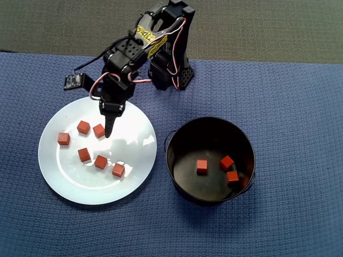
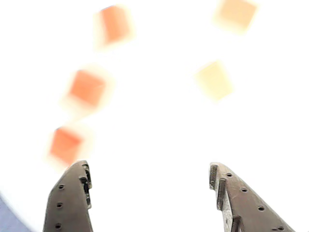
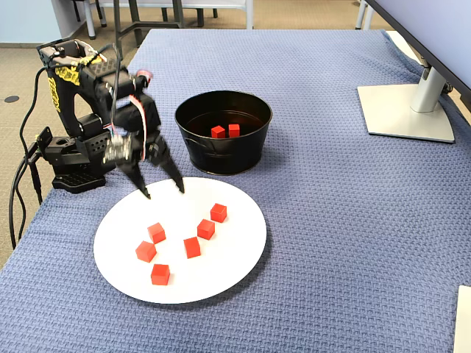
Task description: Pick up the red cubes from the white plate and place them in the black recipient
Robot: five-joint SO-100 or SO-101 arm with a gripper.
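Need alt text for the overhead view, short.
An open gripper hovers over a white plate holding six red cubes. Right of it, a black pot holds three more on a blue woven cloth.

White plate (image 1: 136,176) glossy; red cubes (image 1: 101,161) matt; black recipient (image 3: 193,151) shiny metal; blue cloth (image 3: 353,220) woven, rough

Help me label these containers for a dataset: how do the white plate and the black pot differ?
The white plate is flat and shallow; the black pot has tall walls and a thin wire handle. The plate holds six red cubes, the pot three. Both are round and sit on the blue cloth.
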